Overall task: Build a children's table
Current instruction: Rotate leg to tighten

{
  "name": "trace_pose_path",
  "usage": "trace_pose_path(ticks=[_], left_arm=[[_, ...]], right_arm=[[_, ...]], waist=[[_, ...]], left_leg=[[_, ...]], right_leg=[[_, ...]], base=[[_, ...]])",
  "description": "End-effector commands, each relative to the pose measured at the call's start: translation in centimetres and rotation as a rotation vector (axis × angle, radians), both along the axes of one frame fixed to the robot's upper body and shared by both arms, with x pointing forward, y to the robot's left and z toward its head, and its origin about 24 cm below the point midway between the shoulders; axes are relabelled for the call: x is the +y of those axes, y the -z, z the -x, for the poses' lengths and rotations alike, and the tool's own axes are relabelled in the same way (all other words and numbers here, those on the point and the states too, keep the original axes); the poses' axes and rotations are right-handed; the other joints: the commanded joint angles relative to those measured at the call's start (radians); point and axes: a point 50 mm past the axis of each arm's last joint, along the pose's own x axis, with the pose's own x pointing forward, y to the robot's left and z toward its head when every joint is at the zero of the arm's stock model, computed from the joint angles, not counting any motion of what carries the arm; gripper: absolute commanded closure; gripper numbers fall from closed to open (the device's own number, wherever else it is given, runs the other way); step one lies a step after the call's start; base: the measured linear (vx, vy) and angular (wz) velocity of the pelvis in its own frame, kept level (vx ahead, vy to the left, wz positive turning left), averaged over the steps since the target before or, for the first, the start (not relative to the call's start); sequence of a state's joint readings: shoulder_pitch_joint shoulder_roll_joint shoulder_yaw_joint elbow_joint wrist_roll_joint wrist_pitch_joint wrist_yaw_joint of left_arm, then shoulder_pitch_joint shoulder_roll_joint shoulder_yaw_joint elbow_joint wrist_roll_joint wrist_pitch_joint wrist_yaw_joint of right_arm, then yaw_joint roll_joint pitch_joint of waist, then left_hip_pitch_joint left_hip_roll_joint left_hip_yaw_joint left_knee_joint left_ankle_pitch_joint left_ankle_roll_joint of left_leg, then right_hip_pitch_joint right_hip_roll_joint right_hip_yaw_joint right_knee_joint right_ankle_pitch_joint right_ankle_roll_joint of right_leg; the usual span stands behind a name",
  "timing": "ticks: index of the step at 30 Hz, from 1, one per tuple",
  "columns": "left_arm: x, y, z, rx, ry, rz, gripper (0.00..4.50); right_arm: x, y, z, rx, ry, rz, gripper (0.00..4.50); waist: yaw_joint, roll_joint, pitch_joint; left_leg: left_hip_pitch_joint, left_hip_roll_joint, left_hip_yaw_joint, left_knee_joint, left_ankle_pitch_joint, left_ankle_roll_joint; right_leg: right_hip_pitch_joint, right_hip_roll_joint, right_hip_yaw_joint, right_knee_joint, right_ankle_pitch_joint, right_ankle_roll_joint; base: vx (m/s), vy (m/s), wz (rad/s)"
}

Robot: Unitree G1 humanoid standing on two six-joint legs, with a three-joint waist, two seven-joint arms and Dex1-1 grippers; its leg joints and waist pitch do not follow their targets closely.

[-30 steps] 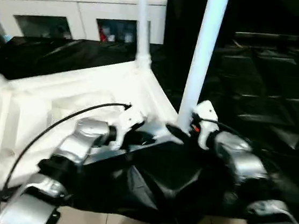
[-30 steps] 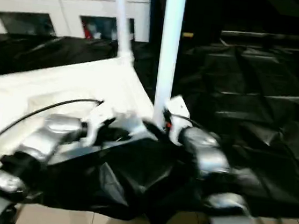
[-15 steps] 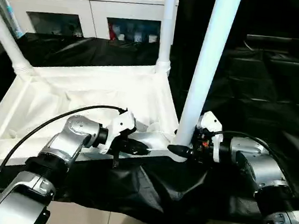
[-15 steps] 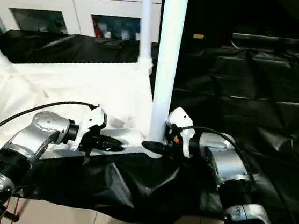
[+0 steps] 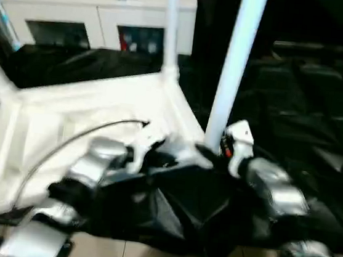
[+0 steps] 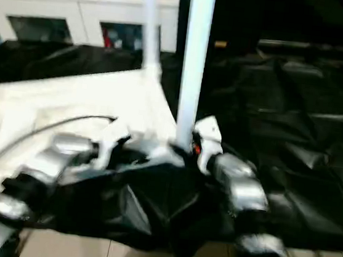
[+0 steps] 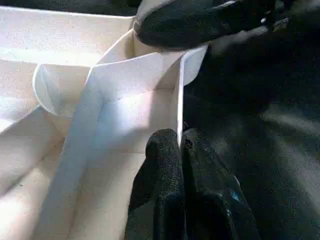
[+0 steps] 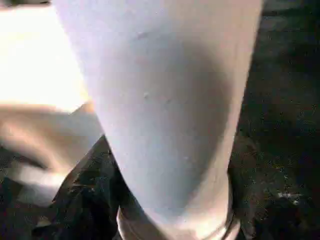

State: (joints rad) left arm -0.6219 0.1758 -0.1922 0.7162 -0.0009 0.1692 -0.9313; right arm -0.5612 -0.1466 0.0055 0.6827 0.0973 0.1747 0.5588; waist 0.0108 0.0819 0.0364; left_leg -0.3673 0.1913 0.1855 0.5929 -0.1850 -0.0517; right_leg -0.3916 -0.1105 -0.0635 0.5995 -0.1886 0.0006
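Black-draped work table [image 5: 321, 121] bears upturned top [image 5: 67, 116]; left hand [image 7: 182, 145] pinches its rim; right hand [image 5: 209, 154] clasps leg [image 5: 233, 67].

Both silver forearms reach forward, wrists angled inward. Left gripper [image 7: 181, 145] fingers pressed together. Right gripper [image 5: 209, 152] jaw state unclear.

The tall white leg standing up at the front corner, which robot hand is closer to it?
The right. The right gripper is at the base of the near leg, which fills its wrist view. The left gripper is farther along, shut on the tabletop's rim beside that corner.
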Motion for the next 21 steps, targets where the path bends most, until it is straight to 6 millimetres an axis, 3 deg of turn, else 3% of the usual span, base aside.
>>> trace_pose_path(ticks=[1,5,6,10,11,14,15,16,17,18,19,21], left_arm=[[-2.5,-0.9,-0.3,-0.032,0.002,0.041,4.5],[-4.2,-1.0,-0.1,-0.043,0.007,0.044,4.5],[-4.3,-1.0,-0.1,-0.044,0.015,0.047,4.5],[-4.1,-1.2,0.1,-0.055,0.06,0.045,4.5],[-4.1,-1.2,0.1,-0.056,0.062,0.045,4.5],[-2.8,-1.3,0.5,-0.067,0.139,0.04,4.5],[-2.2,-1.3,0.7,-0.062,0.177,0.041,4.5],[-1.8,-1.3,0.9,-0.055,0.208,0.041,4.5],[-1.6,-1.3,1.0,-0.049,0.219,0.041,4.5],[-1.3,-1.2,1.2,-0.039,0.234,0.038,4.5],[-1.0,-1.2,1.3,-0.03,0.251,0.033,4.5],[-0.2,-1.1,1.5,-0.007,0.287,0.018,4.5]], right_arm=[[2.7,2.6,1.1,0.143,0.0,-0.015,1.92],[5.5,2.6,1.4,0.103,-0.058,0.041,1.92],[5.7,2.6,1.5,0.097,-0.076,0.038,1.36],[5.2,2.2,1.3,0.084,-0.096,0.017,1.19],[5.2,2.1,1.3,0.083,-0.098,0.017,0.93],[4.1,1.2,1.2,0.003,-0.232,0.084,0.75],[3.6,0.9,1.3,-0.018,-0.292,0.102,0.75],[3.1,0.6,1.4,-0.031,-0.34,0.113,0.75],[2.9,0.5,1.4,-0.035,-0.361,0.115,0.75],[2.6,0.3,1.5,-0.036,-0.393,0.113,0.75],[2.2,0.1,1.7,-0.038,-0.43,0.111,0.75],[1.5,-0.3,2.0,-0.032,-0.504,0.104,0.75]], waist=[[-0.007,-0.006,-0.045],[-0.014,0.001,-0.048],[-0.013,0.001,-0.049],[-0.011,0.0,-0.05],[-0.011,0.001,-0.05],[-0.008,-0.001,-0.054],[-0.005,-0.004,-0.058],[-0.002,-0.001,-0.061],[-0.003,-0.007,-0.062],[0.001,-0.004,-0.065],[0.004,-0.01,-0.07],[0.011,-0.006,-0.067]], left_leg=[[0.015,0.024,-0.018,-0.087,-0.406,-0.017],[0.008,0.022,-0.018,-0.089,-0.385,0.003],[0.007,0.022,-0.018,-0.089,-0.382,0.006],[0.005,0.022,-0.016,-0.088,-0.363,0.026],[0.005,0.023,-0.016,-0.089,-0.362,0.026],[0.002,0.025,-0.018,-0.088,-0.342,0.031],[0.0,0.026,-0.015,-0.085,-0.314,0.042],[-0.004,0.027,-0.014,-0.081,-0.271,0.06],[-0.006,0.027,-0.011,-0.078,-0.246,0.07],[-0.007,0.027,-0.009,-0.072,-0.199,0.094],[-0.009,0.025,-0.008,-0.065,-0.153,0.118],[-0.01,0.028,-0.006,-0.061,-0.129,0.15]], right_leg=[[0.027,-0.03,0.026,-0.095,-0.403,-0.181],[0.033,-0.029,0.024,-0.093,-0.341,-0.188],[0.034,-0.029,0.023,-0.093,-0.332,-0.189],[0.036,-0.031,0.024,-0.094,-0.323,-0.196],[0.036,-0.032,0.024,-0.094,-0.326,-0.195],[0.039,-0.031,0.023,-0.09,-0.293,-0.199],[0.043,-0.031,0.023,-0.086,-0.238,-0.213],[0.047,-0.031,0.023,-0.077,-0.166,-0.233],[0.047,-0.03,0.022,-0.073,-0.127,-0.245],[0.049,-0.031,0.022,-0.065,-0.058,-0.263],[0.052,-0.03,0.02,-0.058,-0.006,-0.277],[0.046,-0.03,0.018,-0.056,0.01,-0.291]], base=[[0.0,0.0,0.0],[0.0,0.0,0.0],[0.0,0.0,0.0],[0.0,0.0,0.0],[0.0,0.0,0.0],[0.0,0.0,0.0],[0.0,0.0,0.0],[0.0,0.0,0.0],[0.0,0.0,0.0],[0.0,0.0,0.0],[0.0,0.0,0.0],[0.0,0.0,0.0]])
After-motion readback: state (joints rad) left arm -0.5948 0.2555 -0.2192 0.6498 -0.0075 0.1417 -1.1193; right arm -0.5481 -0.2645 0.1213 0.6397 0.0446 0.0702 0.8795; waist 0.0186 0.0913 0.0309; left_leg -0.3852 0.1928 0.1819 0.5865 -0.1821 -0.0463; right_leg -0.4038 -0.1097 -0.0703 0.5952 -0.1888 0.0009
